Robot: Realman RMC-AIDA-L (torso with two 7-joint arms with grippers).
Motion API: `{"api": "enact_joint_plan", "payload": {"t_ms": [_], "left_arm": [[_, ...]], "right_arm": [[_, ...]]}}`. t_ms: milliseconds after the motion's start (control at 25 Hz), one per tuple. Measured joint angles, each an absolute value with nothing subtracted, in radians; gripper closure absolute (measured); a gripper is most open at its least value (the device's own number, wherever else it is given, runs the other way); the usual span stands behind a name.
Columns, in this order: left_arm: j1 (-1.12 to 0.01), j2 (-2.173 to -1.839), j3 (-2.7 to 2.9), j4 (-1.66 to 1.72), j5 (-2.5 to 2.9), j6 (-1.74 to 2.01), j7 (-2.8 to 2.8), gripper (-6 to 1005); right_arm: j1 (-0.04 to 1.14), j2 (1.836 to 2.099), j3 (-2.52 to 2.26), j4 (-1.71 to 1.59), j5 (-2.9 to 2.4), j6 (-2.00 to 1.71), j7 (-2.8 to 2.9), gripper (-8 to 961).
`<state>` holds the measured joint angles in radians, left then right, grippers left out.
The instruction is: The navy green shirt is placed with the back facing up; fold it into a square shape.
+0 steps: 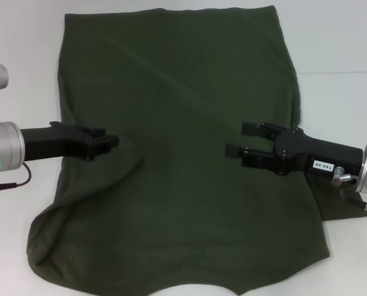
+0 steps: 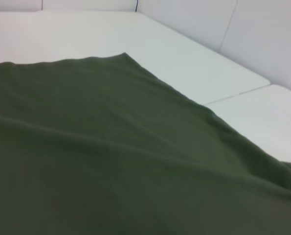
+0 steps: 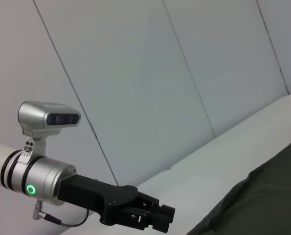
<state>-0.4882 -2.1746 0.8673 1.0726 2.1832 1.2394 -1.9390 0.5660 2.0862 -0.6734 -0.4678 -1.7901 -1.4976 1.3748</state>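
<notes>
The navy green shirt (image 1: 183,123) lies spread on the white table (image 1: 337,37), plain side up, and fills most of the head view. My left gripper (image 1: 109,143) hovers over the shirt's left part with its fingers together; no cloth shows between them. A soft ridge in the fabric runs from it toward the near left corner. My right gripper (image 1: 240,139) is open over the shirt's right half, fingertips pointing at the middle. The left wrist view shows only shirt fabric (image 2: 111,161), table and wall panels. In the right wrist view the left gripper (image 3: 161,218) appears beside the shirt's edge (image 3: 262,200).
Bare white table (image 2: 184,54) surrounds the shirt on the left, right and far sides. A seam in the tabletop (image 1: 343,73) runs along the far right. White wall panels (image 3: 150,73) stand behind the table. A bit of sleeve (image 1: 343,206) shows under my right arm.
</notes>
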Motion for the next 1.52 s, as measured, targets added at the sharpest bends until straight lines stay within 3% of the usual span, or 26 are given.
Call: {"api": "enact_joint_plan", "payload": {"t_ms": [120, 440, 880, 1520], "left_arm": [[-0.486, -2.175, 0.868, 1.068, 2.174, 1.240, -1.936, 690], [-0.455, -2.175, 0.858, 1.056, 2.193, 1.178, -1.897, 483], [-0.420, -2.172, 0.748, 1.040, 2.257, 1.230, -1.915, 39], [-0.422, -2.162, 0.648, 1.020, 2.323, 1.395, -2.085, 36]], "right_arm": [[0.566, 2.086, -0.673, -0.468, -1.790, -1.499, 1.375, 37], [0.566, 2.085, -0.673, -0.468, -1.790, -1.498, 1.384, 36], [0.566, 2.082, -0.673, -0.468, -1.790, -1.498, 1.401, 37], [0.572, 2.075, -0.679, -0.476, -1.794, -1.497, 1.405, 37]]}}
